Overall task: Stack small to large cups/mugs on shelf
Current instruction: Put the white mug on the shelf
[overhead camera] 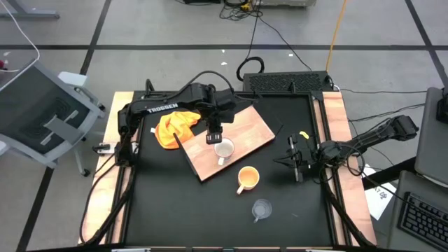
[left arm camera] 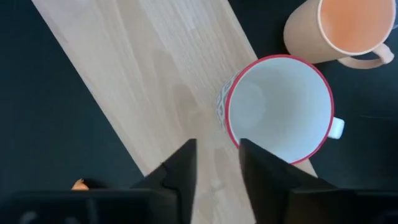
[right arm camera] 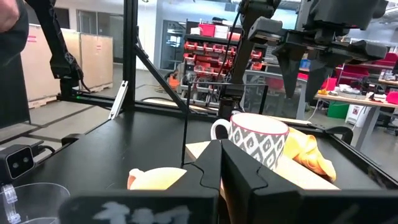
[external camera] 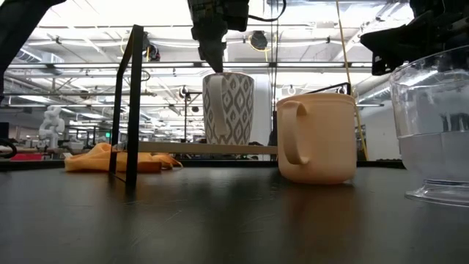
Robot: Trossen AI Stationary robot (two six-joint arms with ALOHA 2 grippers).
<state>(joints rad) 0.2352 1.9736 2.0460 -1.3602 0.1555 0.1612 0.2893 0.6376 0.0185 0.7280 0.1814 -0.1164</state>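
Observation:
A white mug [overhead camera: 224, 149] with a grey pattern and a red rim stands upright on its base on the wooden shelf board [overhead camera: 241, 129], near the board's near edge. My left gripper [left arm camera: 217, 158] is open and hovers just above the mug's rim on its far side, touching nothing; it also shows in the right wrist view [right arm camera: 305, 78]. The yellow-orange mug [overhead camera: 248, 178] stands on the black table just near of the board. The clear glass cup [overhead camera: 262, 209] stands nearer still. My right gripper [overhead camera: 295, 159] is shut and waits at the table's right side.
A yellow-orange cloth [overhead camera: 175, 127] lies at the board's left end. A thin black upright frame [external camera: 134, 103] stands on the table by the cloth. The black table [overhead camera: 182, 210] shows bare at the near left.

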